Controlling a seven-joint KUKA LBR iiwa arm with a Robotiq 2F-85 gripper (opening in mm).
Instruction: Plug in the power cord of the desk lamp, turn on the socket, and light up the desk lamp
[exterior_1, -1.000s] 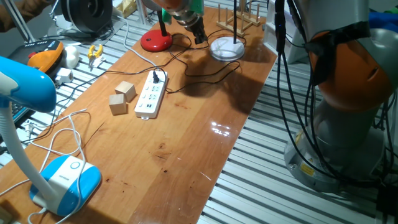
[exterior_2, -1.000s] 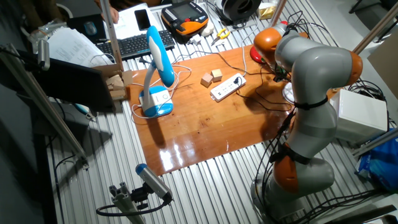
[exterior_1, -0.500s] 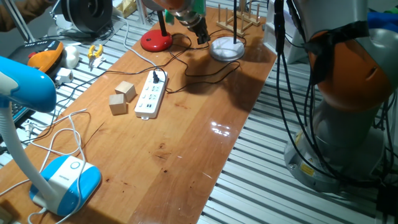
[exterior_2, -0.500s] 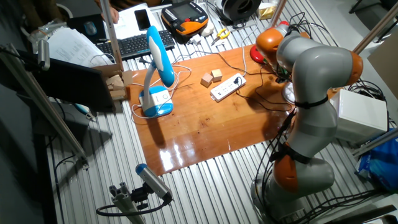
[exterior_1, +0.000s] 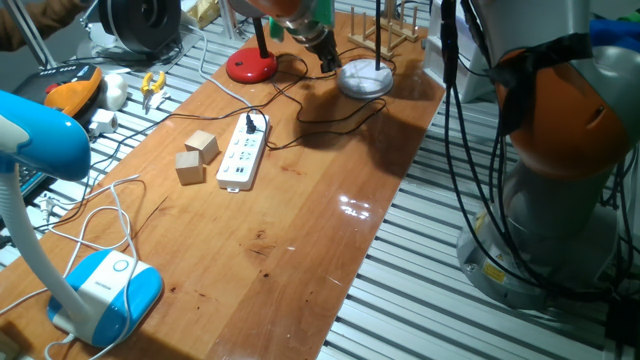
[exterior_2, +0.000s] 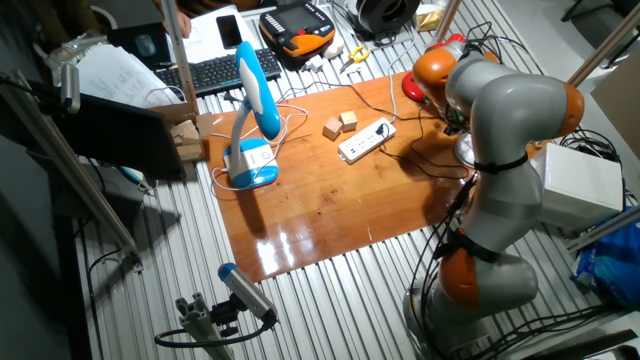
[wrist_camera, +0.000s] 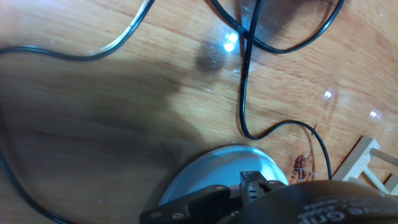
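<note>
On the glossy wooden worktop (exterior_1: 300, 230), the long white socket (exterior_1: 243, 153) lies beside two tan blocks (exterior_1: 195, 156). The thin black power cord (exterior_1: 330, 120) loops past it. The claw (exterior_1: 325, 58) hovers above; it is shut and empty.

Blk power cord (wrist_camera: 241, 93) on wood tbl (wrist_camera: 93, 124)

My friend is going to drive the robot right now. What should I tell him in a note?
Pincer: hanging over the far end of the table, above the round silver lamp base; shut, empty.
Power strip: mid-table beside two wooden blocks, with a black plug already in its far end.
Black cord: loose loops on the wood by the lamp base.
Left: switch on the strip, light the lamp.
</note>
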